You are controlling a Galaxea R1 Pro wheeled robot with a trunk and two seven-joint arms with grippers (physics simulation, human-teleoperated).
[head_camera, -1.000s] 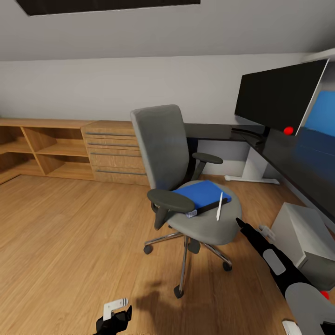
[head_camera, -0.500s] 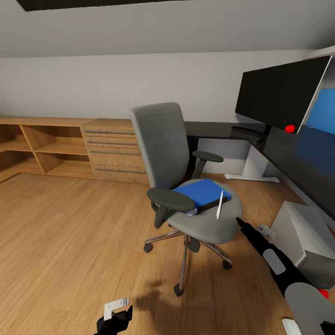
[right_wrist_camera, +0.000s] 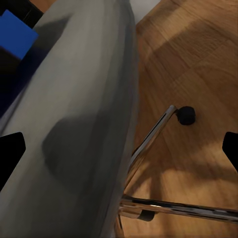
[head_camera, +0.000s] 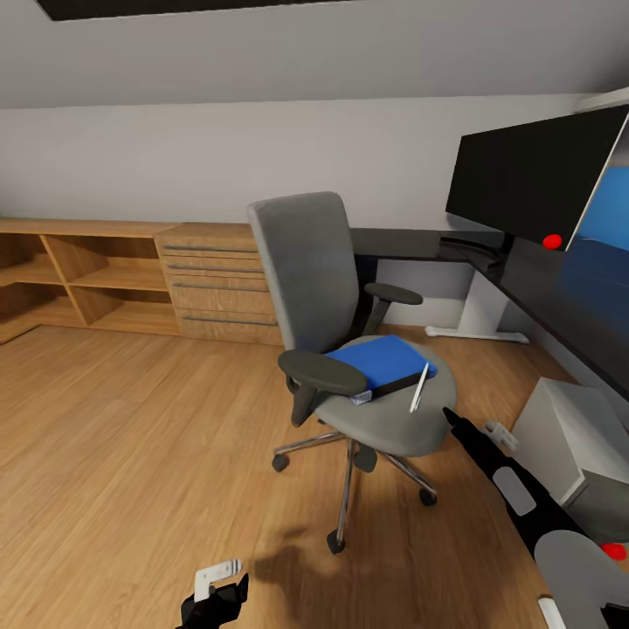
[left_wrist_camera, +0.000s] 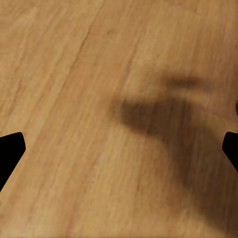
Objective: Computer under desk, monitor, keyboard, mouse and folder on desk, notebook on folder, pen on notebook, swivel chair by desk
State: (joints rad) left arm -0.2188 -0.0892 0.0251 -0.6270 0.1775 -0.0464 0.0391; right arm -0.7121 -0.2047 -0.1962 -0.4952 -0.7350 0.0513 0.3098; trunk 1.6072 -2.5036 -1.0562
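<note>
A bedroom workspace awaits tidying: the glossy black desk [head_camera: 559, 301] runs along the right wall with the monitor [head_camera: 533, 179] standing on it, while the swivel chair [head_camera: 349, 336] sits out on the wooden floor [head_camera: 131, 437], well apart from the desk's edge. On the chair's seat lies the blue folder [head_camera: 377, 362], a dark notebook [head_camera: 389, 389] along its near edge and the pen [head_camera: 419, 387] slanting across both. The step in hand appears to be the reach for the items on the chair; the next move likely calls for bringing the right gripper [head_camera: 448, 417] over the seat and onto the pen. That arm stretches forward and low, its tip just beside the seat's front edge; its wrist view shows both fingertips set wide apart with nothing between them. The left gripper [head_camera: 214, 598] hangs low over the floor, likewise spread wide and empty.
</note>
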